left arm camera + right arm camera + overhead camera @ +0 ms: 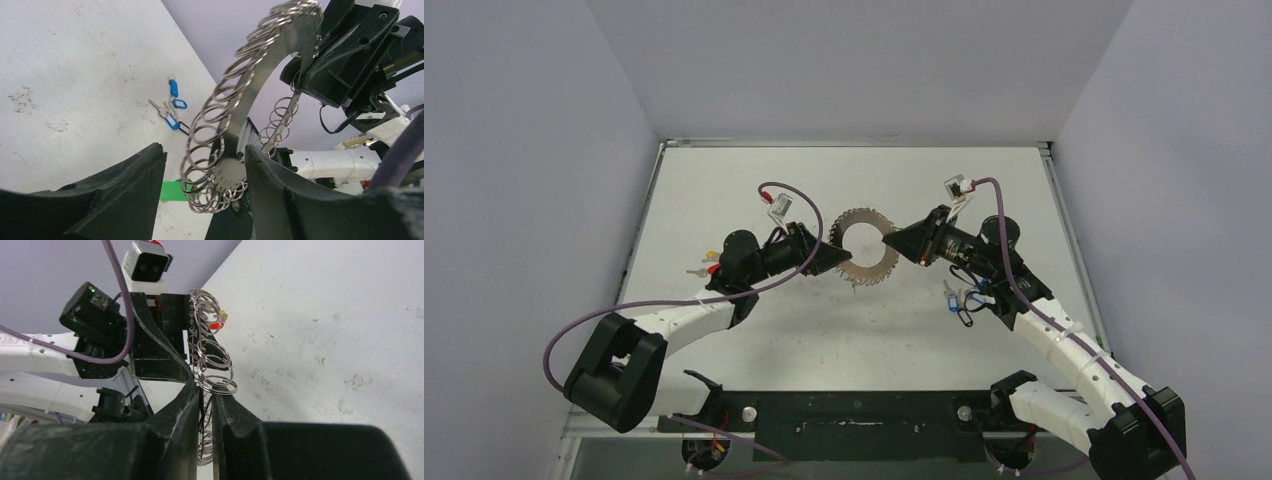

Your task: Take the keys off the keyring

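Keyring [876,266] is held up mid-table between the two arms. Right gripper [210,412] is clenched on its rim, ring edge-on in the jaws. Left gripper [205,192] has jaws apart, straddling the opposite rim, not clamped. Green-tagged key [172,190]: only the tag shows, just beside the loops; can't tell if it's hooked on. Blue-tagged keys [959,300] lie on the table [824,330] by the right arm

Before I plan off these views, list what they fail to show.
- Green tag, left wrist: only a strip shows; its key is hidden behind the keyring's loops.
- Red and yellow tags, right wrist: mostly hidden behind those loops.
- Top view: green tag unseen, too small or under the left gripper.
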Robot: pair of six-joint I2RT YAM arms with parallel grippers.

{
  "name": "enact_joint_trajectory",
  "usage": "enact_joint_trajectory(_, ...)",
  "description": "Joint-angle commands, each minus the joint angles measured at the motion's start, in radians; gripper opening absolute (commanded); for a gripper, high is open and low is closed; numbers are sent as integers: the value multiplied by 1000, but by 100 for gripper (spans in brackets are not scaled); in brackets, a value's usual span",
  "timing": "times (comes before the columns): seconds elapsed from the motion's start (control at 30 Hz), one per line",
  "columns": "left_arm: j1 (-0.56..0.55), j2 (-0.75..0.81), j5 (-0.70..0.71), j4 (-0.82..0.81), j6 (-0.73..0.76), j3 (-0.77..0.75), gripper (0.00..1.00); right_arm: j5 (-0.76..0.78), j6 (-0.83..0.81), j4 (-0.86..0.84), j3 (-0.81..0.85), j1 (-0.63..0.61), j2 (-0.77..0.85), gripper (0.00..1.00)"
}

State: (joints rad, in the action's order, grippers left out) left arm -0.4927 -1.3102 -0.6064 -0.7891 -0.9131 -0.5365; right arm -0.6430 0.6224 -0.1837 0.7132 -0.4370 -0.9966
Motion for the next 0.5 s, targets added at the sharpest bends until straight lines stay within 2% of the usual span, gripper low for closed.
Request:
enact_joint_trajectory(0.0,0,-17,-52,-218,-116,15,53,-44,66,-197,14,11,43,0)
enact_joint_trajectory(0.23,-11,-23,-77,-395,-231,31,22,-57,78,-247,2,11,7,0)
enact_joint_trajectory(0.33,-28,-9,-65,-409,-243,29,9,-56,85,-285,-21,12,-17,0)
enact_joint_trajectory(0.37,-35,-1,-59,-402,-241,29,1,-48,82,-285,-25,12,-23,0)
enact_joint_trajectory(0.4,-42,7,-51,-395,-237,29,0,-41,72,-280,-28,12,-27,0)
enact_joint_trajectory(0.47,-56,27,-19,-370,-228,39,0,-18,42,-253,-32,11,-25,17)
